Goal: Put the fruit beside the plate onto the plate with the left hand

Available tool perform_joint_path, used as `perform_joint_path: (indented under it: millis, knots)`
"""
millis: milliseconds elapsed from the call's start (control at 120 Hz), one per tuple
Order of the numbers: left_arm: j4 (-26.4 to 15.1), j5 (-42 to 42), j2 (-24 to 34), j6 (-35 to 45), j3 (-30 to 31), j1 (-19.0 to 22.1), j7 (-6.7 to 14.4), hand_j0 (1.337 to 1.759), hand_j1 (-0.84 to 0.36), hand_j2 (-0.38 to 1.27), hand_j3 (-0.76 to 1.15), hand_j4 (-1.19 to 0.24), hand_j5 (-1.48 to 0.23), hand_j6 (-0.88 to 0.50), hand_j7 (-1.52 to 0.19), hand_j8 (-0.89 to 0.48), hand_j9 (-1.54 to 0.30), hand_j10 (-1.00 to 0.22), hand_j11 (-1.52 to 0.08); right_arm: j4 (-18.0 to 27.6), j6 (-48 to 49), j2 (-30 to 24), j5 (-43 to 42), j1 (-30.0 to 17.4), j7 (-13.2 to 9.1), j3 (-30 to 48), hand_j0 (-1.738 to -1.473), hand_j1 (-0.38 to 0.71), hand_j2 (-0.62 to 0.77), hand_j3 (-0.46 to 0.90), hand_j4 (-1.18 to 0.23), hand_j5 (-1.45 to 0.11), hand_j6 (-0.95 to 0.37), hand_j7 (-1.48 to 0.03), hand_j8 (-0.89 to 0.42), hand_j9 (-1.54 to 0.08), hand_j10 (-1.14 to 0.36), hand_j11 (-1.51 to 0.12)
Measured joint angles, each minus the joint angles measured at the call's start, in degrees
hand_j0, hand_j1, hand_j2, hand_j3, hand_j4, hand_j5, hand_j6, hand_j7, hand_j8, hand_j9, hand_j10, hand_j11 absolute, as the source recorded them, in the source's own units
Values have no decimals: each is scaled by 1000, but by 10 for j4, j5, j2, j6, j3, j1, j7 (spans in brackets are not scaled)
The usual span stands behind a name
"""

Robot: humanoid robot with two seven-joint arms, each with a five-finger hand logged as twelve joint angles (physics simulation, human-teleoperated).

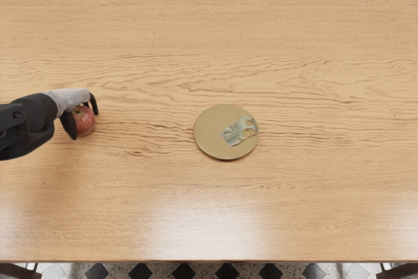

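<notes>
Trouble could come first from the grip itself: the left hand [76, 110] has its fingers curled over and around the apple [85, 121], with the dark thumb [68, 126] on the near side. Only a part of the fruit is covered, and I cannot tell how firmly it is held. An apple is round and smooth, so I think it may slip or roll out when it is lifted. The way to go is also long: the apple is on the table [274, 50] near the left edge, well apart from the plate [212, 140]. It could drop during the carry, or roll off the flat, shallow plate if it is released too high. The apple looks red with a paler, yellowish part, and it is partly hidden by the hand.
</notes>
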Motion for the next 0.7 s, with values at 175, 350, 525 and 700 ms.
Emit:
perform_joint_path:
  millis: [175,350,525,700]
  knots:
    - [0,0,0,0,0,0,0,1656,-249,213,0,-520,-760,-359,-755,-342,-750,-535,-751,0,0,0,0,0,0,0,-1658,-333,-3,0,-13,-17,-13,-17,-13,-17,-13,-17]
    - [0,1,0,-2,0,1,0,1648,-263,218,0,-440,-913,-267,-910,-258,-915,-461,-910,0,0,0,0,0,0,0,-1658,-333,-3,0,-13,-17,-13,-17,-13,-17,-13,-17]
    - [0,3,-2,1,-1,6,0,1643,-344,396,0,-363,-1030,-181,-1029,-165,-1060,-394,-1067,0,0,0,0,0,0,0,-1658,-333,-3,0,-13,-17,-13,-17,-13,-17,-13,-17]
    - [-3,-10,3,-8,-1,-5,0,1631,-425,464,0,-237,-1178,-33,-1142,-48,-1167,-303,-1177,0,0,0,0,0,0,0,-1658,-333,-3,0,-13,-17,-13,-17,-13,-17,-13,-17]
